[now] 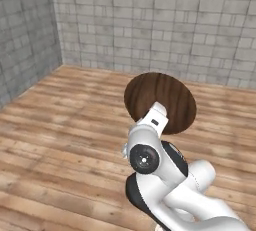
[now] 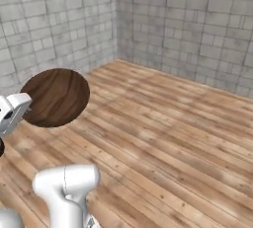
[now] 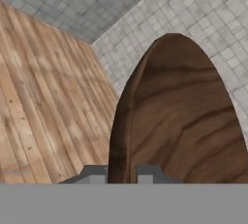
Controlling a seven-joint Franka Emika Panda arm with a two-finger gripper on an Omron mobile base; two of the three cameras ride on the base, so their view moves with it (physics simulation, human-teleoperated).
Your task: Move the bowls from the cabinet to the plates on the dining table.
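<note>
A wide, shallow, dark brown wood-look bowl [image 1: 160,100] hangs tilted on edge in the air above the plank floor. My gripper [image 3: 122,175] is shut on its rim, which stands between the two dark fingertips [image 3: 97,174]. In the right base view the bowl [image 2: 55,97] sits at the left, just beyond my white hand [image 2: 12,111]. The cabinet, the plates and the dining table are out of view.
Bare wooden plank floor [image 1: 60,125] stretches ahead to grey brick walls [image 1: 165,20] that meet in a corner [image 2: 116,19]. The arm's white links [image 1: 165,175] rise in the foreground of both base views.
</note>
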